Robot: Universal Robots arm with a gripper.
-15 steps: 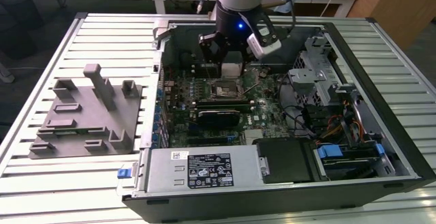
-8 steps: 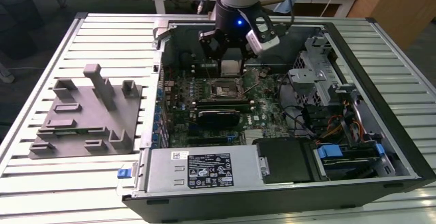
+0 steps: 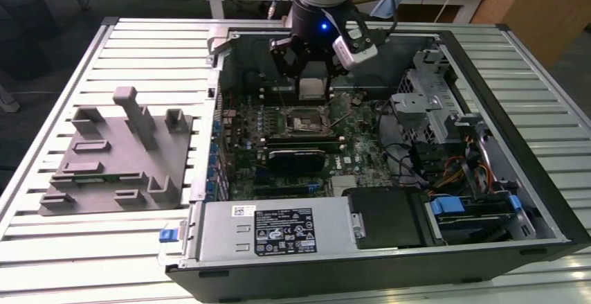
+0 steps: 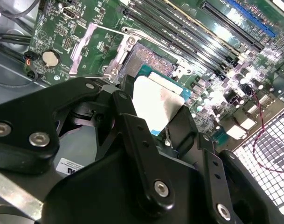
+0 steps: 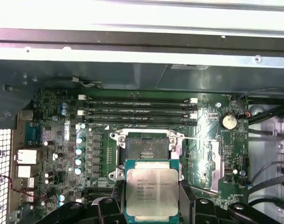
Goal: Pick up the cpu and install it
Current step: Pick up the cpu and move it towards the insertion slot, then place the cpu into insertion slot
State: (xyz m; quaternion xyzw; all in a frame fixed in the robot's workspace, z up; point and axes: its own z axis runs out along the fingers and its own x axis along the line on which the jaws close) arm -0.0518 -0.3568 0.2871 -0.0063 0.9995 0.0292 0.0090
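- Fingers [image 5: 117, 201] clamped on the cpu [image 5: 152, 189] — one black pad against each of two opposite edges, with the metal top facing up and bare between them.
- Sits centred between the pads in both wrist views and looks level, though the underside is hidden, so how far the pads reach under the rim cannot be told.
- Judged light, stiff and flat, with thin edges that offer little purchase, a smooth lid likely to slip, and an underside likely fragile. Best held by the rim alone, as here, with a modest squeeze.
- Hangs in the gripper [image 3: 312, 77] above the motherboard [image 3: 365, 145], near the uncovered socket [image 5: 144, 148] but not seated in it.
- Flanked by the memory slots [image 5: 139, 112] on the socket's far side.
- Enclosed by the open computer case [image 3: 517, 179] — with the grey tray [image 3: 111, 158] well apart on the slatted table [image 3: 55, 248], at the exterior view's left.
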